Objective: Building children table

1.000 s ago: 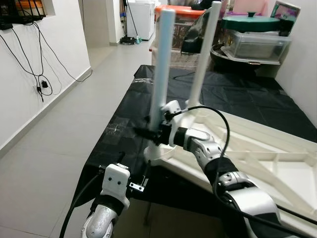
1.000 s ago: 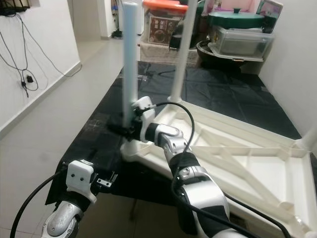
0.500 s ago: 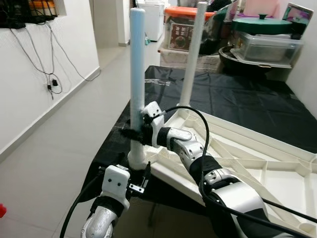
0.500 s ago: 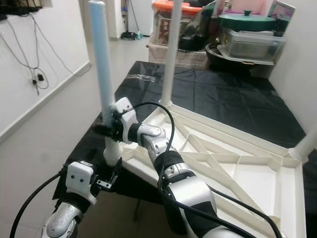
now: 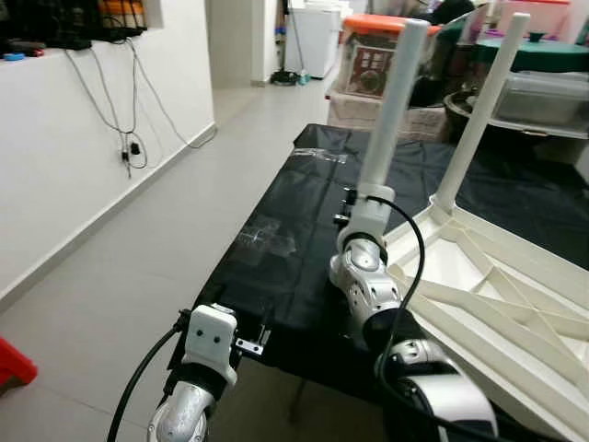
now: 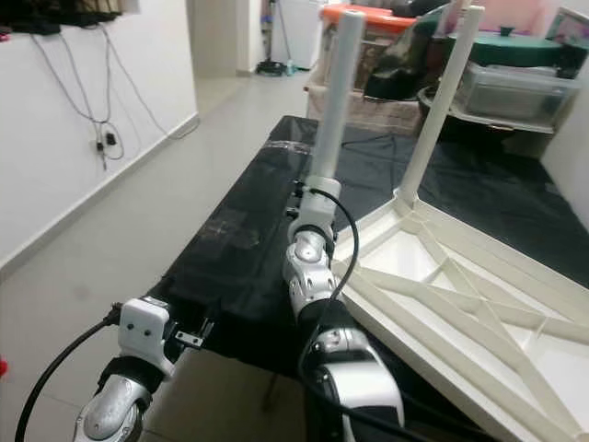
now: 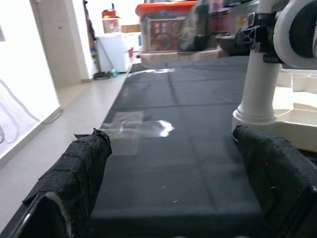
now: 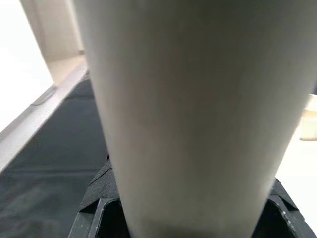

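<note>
A white children's table top (image 5: 502, 276) lies upside down on a black-covered work table (image 5: 276, 267). Its near corner leg (image 5: 391, 101) stands up from the corner socket. My right gripper (image 5: 354, 197) is shut on this leg low down; in the right wrist view the leg (image 8: 193, 109) runs between the black fingers (image 8: 96, 210). A second leg (image 5: 479, 115) stands at the far corner. My left gripper (image 7: 173, 198) hangs open and empty at the work table's near edge, short of the leg's base (image 7: 257, 94).
Storage boxes with an orange lid (image 5: 382, 51) and a green-lidded tub (image 5: 543, 55) crowd the far end. A white wall with hanging cables (image 5: 129, 138) runs along the left, tiled floor beside it. A red object (image 5: 14, 364) lies on the floor. Clear tape (image 5: 267, 241) marks the cloth.
The whole picture has shifted, so the camera has moved. My right gripper stays shut on the near leg, its wrist now seen from behind. The left arm holds its place.
</note>
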Controlling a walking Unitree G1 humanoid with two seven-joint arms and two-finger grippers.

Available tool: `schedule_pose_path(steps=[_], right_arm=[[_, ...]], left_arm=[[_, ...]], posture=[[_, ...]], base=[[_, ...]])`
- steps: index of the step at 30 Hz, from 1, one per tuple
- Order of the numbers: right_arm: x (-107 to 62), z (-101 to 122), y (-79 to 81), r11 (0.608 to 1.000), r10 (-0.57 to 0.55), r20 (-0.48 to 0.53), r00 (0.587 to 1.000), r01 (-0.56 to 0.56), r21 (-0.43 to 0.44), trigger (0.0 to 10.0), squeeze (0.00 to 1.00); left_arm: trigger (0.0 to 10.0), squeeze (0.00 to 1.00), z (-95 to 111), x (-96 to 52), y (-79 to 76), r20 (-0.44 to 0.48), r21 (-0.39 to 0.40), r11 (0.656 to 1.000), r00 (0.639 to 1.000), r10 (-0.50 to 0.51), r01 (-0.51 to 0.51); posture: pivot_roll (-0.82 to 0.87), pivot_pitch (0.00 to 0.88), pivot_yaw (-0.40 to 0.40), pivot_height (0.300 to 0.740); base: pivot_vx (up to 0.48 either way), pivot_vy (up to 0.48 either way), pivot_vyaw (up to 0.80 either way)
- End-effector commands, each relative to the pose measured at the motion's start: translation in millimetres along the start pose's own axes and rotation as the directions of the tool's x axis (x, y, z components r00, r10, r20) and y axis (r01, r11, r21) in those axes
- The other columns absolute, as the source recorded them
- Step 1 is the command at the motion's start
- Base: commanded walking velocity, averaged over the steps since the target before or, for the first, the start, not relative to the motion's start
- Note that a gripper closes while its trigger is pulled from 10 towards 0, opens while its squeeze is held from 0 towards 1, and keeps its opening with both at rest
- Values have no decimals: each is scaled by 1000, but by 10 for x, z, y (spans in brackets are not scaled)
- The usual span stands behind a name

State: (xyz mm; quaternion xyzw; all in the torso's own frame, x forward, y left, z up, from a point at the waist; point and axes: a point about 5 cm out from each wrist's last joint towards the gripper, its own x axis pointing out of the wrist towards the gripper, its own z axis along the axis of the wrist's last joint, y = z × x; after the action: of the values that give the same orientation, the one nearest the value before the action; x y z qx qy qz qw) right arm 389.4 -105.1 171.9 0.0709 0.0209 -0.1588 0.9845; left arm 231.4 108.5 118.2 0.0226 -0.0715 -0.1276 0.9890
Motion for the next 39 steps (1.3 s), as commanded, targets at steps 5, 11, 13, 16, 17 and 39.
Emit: schedule_pose_path(steps=[5, 11, 13, 16, 17, 39], right_arm=[[-157, -89, 156, 993, 96, 5, 995, -96, 62, 10000, 1000], [-296, -118, 134, 991, 130, 81, 988, -130, -7, 10000, 0], [-296, -118, 134, 991, 130, 81, 988, -130, -7, 10000, 0], [-377, -194, -28, 991, 129, 106, 986, -124, -56, 10000, 0], [-394, -213, -58, 990, 134, 107, 985, -127, -66, 10000, 0], [-341, -296, -1373, 922, 240, -129, 962, -268, -279, 10000, 0]], left_arm=[[10000, 0, -34, -3, -12, -22, -3, 1000, 1000, -8, 8], [10000, 0, -39, -5, -8, -26, -6, 1000, 1000, -7, 7], [10000, 0, -39, -5, -8, -26, -6, 1000, 1000, -7, 7], [10000, 0, -48, -3, -7, -32, -9, 1000, 999, -10, 10], [10000, 0, -50, -3, -7, -34, -10, 1000, 999, -11, 11], [10000, 0, -76, -2, -15, -48, -24, 1000, 999, -21, 20]], posture=[[126, 0, -70, 740], [127, 0, -70, 740], [127, 0, -70, 740], [116, 0, -60, 740], [116, 0, -60, 740], [67, 0, -44, 740]], base=[[0, 0, 0], [0, 0, 0], [0, 0, 0], [0, 0, 0], [0, 0, 0], [0, 0, 0]])
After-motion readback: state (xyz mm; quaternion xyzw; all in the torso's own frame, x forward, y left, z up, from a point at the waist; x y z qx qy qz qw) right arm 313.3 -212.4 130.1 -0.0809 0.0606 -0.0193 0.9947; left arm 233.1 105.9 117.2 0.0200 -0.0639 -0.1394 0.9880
